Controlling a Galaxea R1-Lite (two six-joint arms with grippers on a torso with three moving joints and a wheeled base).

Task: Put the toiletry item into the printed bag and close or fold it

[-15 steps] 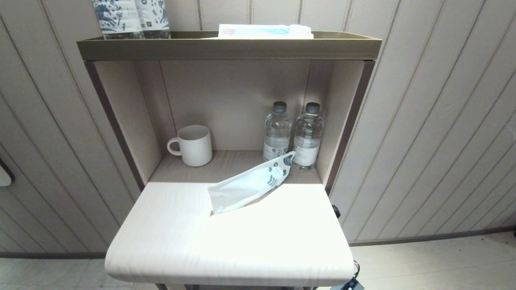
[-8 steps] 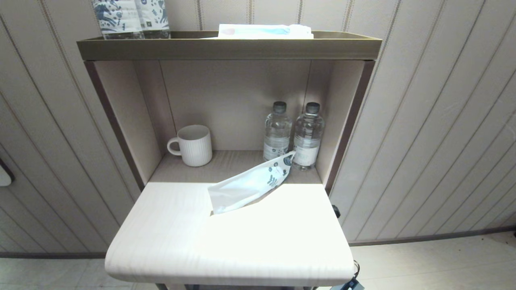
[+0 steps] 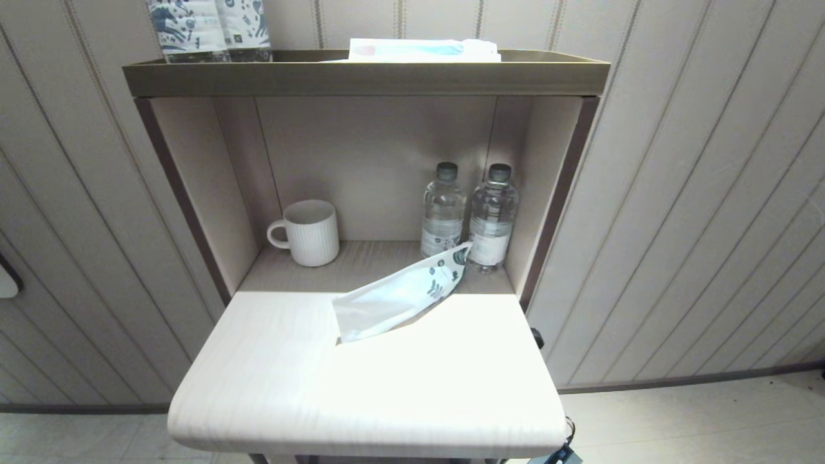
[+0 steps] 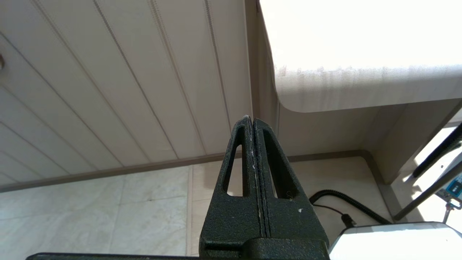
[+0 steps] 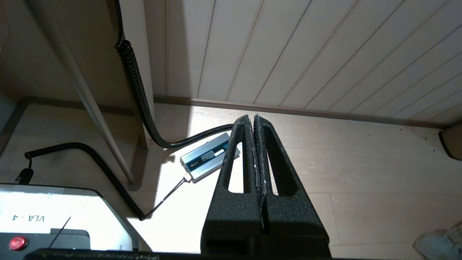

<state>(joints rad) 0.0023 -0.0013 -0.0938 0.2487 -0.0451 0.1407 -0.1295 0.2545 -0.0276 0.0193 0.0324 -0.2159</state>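
**Nothing has moved on the table; both arms low and empty**

Nothing on the table has shifted between the earlier head views and this one: the printed bag point(image 3: 399, 293) lies exactly where it did, slanting from the near-left middle of the table top point(image 3: 271, 386) up to the far right, its leaf-printed end resting against the base of the right water bottle point(image 3: 493, 216). That prop keeps the far end lifted slightly.

My left gripper point(image 4: 251, 121) is pressed fully closed with nothing between its fingers. It hangs below the table's near-left corner, pointing at the floor and wall panelling. My right gripper point(image 5: 252, 119) is likewise closed and empty, low over the floor on the right, near a coiled cable point(image 5: 137, 90). Neither arm shows in the head view.

The toothbrush I cannot find anywhere on the table. The bag looks slightly filled and is semi-translucent, so my judgement is that it sits inside already, but no clear outline confirms this.

Also present: mug point(image 3: 309, 232) in the far-left alcove, left bottle point(image 3: 443, 209).
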